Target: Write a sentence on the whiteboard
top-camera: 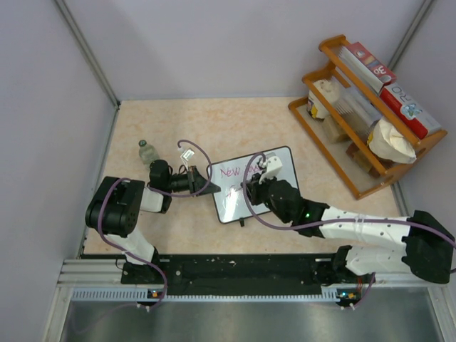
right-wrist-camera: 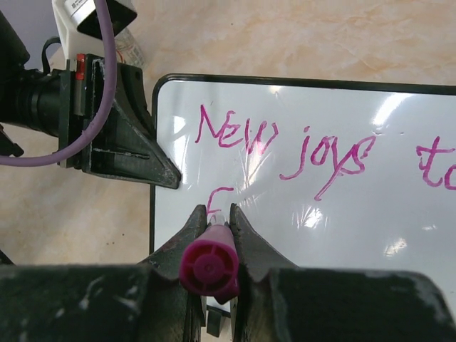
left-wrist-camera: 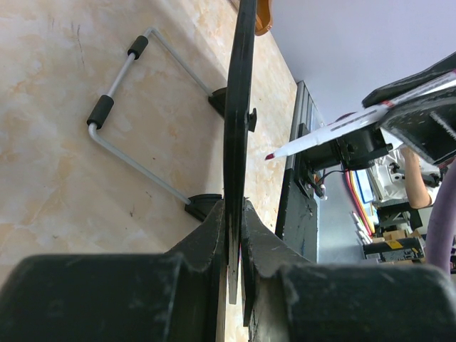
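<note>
Whiteboard (top-camera: 231, 198) is pinched by its left edge in the closed left pincer (left-wrist-camera: 234, 214), right pincer (right-wrist-camera: 214, 217) clamped on a pink marker (right-wrist-camera: 209, 267) w/ tip near the sentence (right-wrist-camera: 285, 146) "New joys to", all approx mid bench (top-camera: 178, 128).

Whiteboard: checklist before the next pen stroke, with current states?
1. Left pincer shut on the edge of the small black-framed glossy whiteboard: ok.
2. Right pincer shut on the white marker with pink end cap: ok.
3. Marker tip on the board: not ok, the left wrist view shows a gap.
4. Pink handwritten sentence finished: not ok, second line barely begun.
5. Bare board right of that start: ok.
6. Grey wire stand resting on the beige marbled table: ok.
</note>
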Robot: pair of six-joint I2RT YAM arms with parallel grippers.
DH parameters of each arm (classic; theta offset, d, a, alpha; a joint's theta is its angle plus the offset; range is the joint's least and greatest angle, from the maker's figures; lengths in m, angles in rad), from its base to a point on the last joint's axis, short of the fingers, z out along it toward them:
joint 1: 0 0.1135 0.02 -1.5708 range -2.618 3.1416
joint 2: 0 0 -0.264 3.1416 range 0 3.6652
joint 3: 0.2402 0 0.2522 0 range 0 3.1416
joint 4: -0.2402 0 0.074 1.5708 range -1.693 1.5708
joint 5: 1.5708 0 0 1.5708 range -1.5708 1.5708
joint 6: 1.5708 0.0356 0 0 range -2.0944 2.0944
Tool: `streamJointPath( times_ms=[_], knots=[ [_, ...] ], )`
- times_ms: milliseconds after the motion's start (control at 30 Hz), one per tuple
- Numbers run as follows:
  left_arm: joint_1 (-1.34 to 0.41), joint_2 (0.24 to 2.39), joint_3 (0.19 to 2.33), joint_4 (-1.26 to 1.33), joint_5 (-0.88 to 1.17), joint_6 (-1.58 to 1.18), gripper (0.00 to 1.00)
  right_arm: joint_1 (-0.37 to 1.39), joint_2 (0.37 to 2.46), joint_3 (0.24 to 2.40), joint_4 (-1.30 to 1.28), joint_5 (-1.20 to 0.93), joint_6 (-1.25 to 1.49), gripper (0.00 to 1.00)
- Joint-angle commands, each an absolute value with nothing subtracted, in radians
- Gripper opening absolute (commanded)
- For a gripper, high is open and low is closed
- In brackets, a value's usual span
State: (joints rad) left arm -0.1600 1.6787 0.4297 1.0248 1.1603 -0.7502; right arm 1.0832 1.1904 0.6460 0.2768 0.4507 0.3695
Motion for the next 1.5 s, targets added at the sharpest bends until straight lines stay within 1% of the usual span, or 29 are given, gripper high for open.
streamJointPath(
  times_ms=[0, 200, 867, 1467],
  knots=[
    [-0.158, 1.687, 0.426, 1.055, 1.170, -0.756, 0.00, 1.045, 1.115, 0.629, 0.325, 0.420, 0.391, 0.00],
    [-0.156, 1.689, 0.428, 1.057, 1.170, -0.756, 0.00, 1.006, 1.114, 0.621, 0.319, 0.400, 0.399, 0.00],
    [-0.156, 1.690, 0.428, 1.055, 1.172, -0.756, 0.00, 1.005, 1.224, 0.638, 0.333, 0.376, 0.403, 0.00],
    [-0.156, 1.692, 0.428, 1.060, 1.172, -0.759, 0.00, 1.005, 1.197, 0.574, 0.316, 0.339, 0.422, 0.00]
  ],
)
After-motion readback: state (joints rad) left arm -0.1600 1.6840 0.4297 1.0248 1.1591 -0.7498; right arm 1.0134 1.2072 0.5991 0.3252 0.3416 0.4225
